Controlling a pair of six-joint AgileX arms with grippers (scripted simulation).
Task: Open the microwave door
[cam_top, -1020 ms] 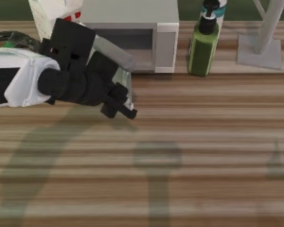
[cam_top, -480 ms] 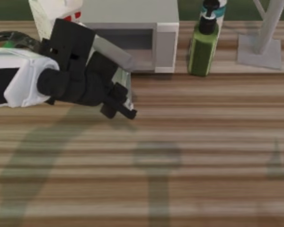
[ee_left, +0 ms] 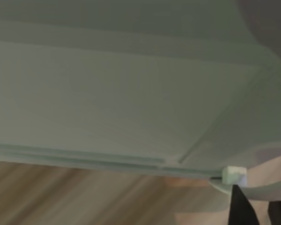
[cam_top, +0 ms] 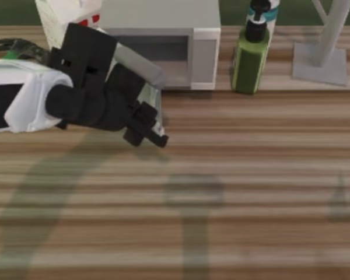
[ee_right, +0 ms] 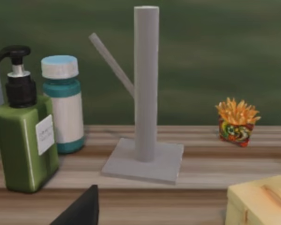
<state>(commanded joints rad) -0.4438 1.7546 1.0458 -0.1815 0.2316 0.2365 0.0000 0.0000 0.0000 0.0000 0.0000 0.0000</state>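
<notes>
While left gripper (cam_top: 153, 133) pinches door (cam_top: 141, 65) edge, already ajar: swing along hinge arc, avoid slipping off.

A: Setting? Rendered kitchen-style scene, not a real room.
B: Evidence: striped wooden worktop (cam_top: 251, 175); microwave (cam_top: 163, 35) at upper centre of the top view; green pump bottle (cam_top: 249, 61) just right of it.
A: Also a grey upright stand (ee_right: 145, 89), a teal-capped bottle (ee_right: 62, 103), a carton of fries (ee_right: 237, 122).
B: Flat green backdrop (ee_right: 215, 47) behind. No walls visible.
</notes>
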